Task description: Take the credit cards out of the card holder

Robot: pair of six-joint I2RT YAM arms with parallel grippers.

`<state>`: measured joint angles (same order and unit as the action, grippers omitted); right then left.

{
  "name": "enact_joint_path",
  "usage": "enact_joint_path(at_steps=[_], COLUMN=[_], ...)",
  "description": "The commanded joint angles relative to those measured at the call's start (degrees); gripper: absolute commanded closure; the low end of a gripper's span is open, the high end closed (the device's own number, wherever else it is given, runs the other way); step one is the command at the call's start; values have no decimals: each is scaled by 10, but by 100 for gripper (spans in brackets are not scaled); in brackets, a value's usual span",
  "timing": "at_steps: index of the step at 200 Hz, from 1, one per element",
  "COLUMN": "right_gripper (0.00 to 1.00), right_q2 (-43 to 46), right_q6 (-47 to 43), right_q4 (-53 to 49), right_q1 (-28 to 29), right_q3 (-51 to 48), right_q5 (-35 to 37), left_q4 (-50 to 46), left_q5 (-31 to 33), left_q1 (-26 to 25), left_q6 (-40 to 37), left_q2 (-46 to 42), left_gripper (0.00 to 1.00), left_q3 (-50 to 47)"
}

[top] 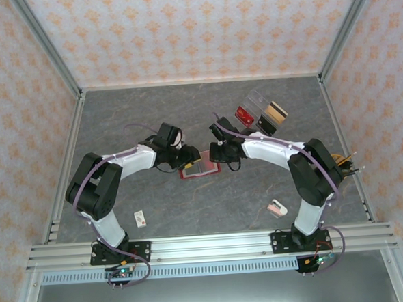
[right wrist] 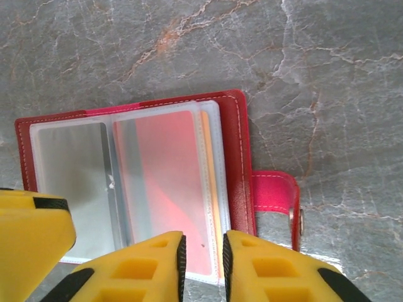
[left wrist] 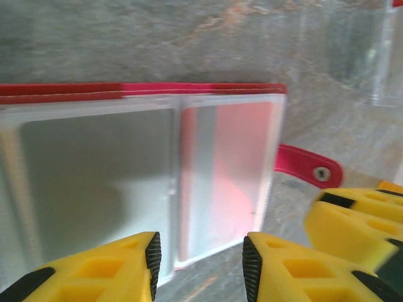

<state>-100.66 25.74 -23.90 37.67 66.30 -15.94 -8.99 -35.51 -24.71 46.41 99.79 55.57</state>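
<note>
Looks part done at best. Counts a yellowish-tan credit card (top: 276,111) and a dark one (top: 266,124) just beside it at the clear tray (top: 256,96) on the far right, well apart from the card holder (right wrist: 238,151) — out already, by the look of it. Finds the holder spread open and flat on the grey veined table (right wrist: 315,75), near the middle, between the two arms. Cannot say for certain what remains inside: shows a pinkish-red panel behind the sleeve (right wrist: 167,176) nearer the strap (right wrist: 277,192), perhaps a card, perhaps only the lining, plus a thin orange-tan edge along that sleeve's outer side, which suggests another card left to pull. Reads as a stitched, leather-like red cover, roughly square, with a rounded strap carrying a metal snap (right wrist: 301,219); glossy, floppy clear-plastic sleeves with rounded corners, likely slippery and prone to lifting along with a card. Has the left gripper (left wrist: 199,251) released, its yellow fingers (left wrist: 94,270) set apart astride the sleeves' near edge, clamping nothing. Has the right gripper (right wrist: 203,255) nearly closed, a slim gap over the same edge — cannot tell whether pinching the plastic or free of it
</note>
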Motion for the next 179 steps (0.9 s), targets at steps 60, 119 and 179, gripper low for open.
enact_joint_path(at_steps=[60,119,179], right_gripper=[72,70,70], right_q2=[-67,-92,-72], right_q6=[-1,-4,-7], right_q4=[-21,-28,-8], right_q1=[-1,-1,-1], right_q3=[48,57,56], right_q5=[-14,-29,-81], left_q4=[-79,-91,-90], left_q5=[78,84,87], left_q1=[12,12,12], left_q6=[-28,-29,-29], left_q2=[-18,3,16], left_gripper=[66,71,75], left_q3=[-1,2,-7])
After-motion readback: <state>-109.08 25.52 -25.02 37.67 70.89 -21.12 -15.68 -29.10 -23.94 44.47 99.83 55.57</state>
